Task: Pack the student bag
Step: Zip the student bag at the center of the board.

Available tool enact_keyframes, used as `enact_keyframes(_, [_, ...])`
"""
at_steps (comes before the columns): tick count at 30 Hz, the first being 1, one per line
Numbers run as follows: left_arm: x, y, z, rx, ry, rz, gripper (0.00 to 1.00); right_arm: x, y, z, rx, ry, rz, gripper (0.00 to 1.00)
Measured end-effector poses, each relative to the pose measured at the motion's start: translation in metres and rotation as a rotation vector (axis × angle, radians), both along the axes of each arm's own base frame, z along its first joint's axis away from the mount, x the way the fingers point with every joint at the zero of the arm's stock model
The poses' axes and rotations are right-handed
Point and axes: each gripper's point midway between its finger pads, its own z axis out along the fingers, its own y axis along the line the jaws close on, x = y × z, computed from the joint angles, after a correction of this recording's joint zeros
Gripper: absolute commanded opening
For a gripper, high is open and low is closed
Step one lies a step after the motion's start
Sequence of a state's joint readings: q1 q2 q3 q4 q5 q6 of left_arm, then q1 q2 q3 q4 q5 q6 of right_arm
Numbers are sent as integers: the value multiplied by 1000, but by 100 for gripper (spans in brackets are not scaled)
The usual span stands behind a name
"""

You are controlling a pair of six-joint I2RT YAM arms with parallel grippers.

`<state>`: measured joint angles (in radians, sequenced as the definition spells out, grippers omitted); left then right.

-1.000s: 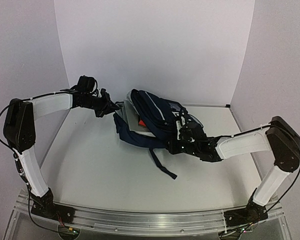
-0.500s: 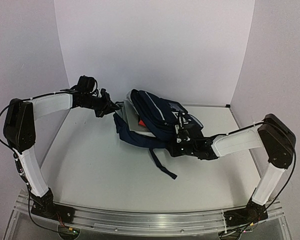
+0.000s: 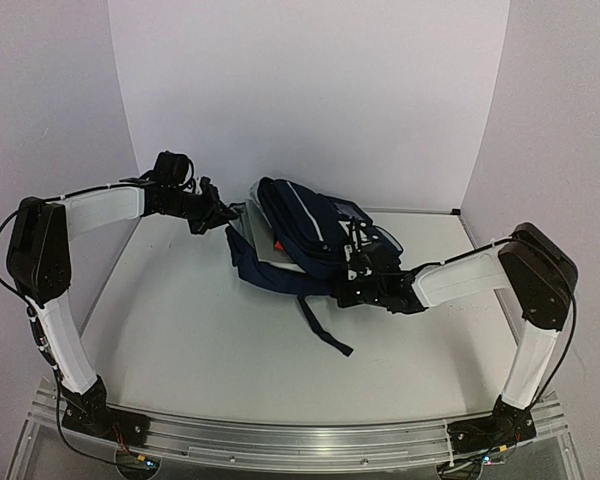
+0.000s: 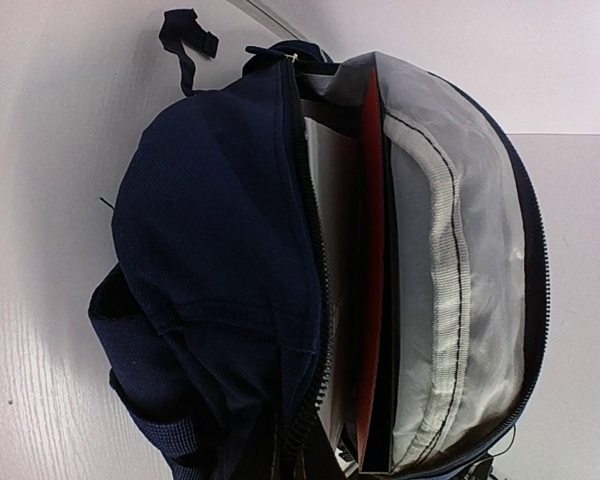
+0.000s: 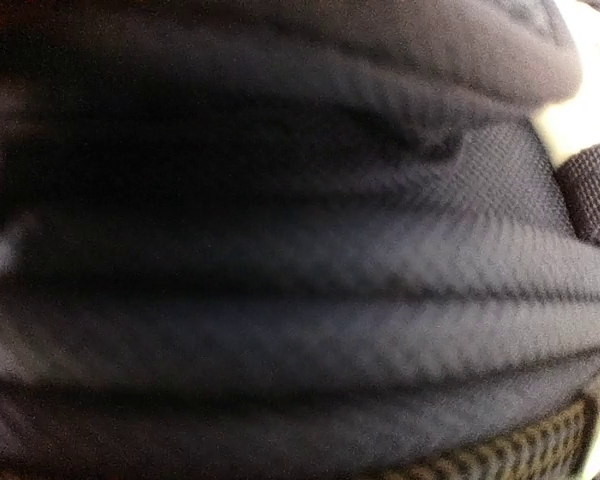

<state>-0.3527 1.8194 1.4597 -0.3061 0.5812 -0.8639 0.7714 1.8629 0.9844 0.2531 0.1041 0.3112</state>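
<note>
walls [image 3: 310,90] — pale lilac, plain | table [image 3: 200,340] — white, matte | light: soft, even

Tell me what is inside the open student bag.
Inside the student bag, a flat red item and a white one sit edge-on beside the grey lining pocket. Their faces and the bag's bottom are hidden.
</note>
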Motion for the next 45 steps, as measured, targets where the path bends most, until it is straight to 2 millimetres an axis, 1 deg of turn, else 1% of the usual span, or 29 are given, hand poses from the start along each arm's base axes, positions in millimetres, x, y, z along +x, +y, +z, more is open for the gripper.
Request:
enact_keyframes(3, [0,0,0,0,-1,0,0,0,2,1,12,-2,16,0])
enact_keyframes(11, [0,0,-4,1,4,1,0,-9,9,0,66,16,95,0])
enact_keyframes(17, [0,0,-6,-1,1,3,0,-21,19,8,106,23,149,0])
enact_keyframes(23, [-2,3,-18,5,16,14,0,-40,46,18,141,11,202,0])
enact_keyframes(25, [-2,3,-21,7,23,21,0,-47,58,25,156,5,223,0])
enact_keyframes(31, [0,-1,-19,5,2,29,0,-65,102,61,228,-30,277,0])
enact_keyframes(34, [-1,-3,-23,8,-6,31,0,-72,119,75,254,-33,287,0])
enact_keyframes(39, [-2,-6,-28,18,-20,37,0,-78,139,79,261,-2,289,0])
enact_keyframes(42, [-4,-12,-28,25,-32,31,0,-82,151,84,261,9,286,0])
enact_keyframes(45, [-8,-14,-27,40,-52,19,0,-82,154,89,256,14,266,0])
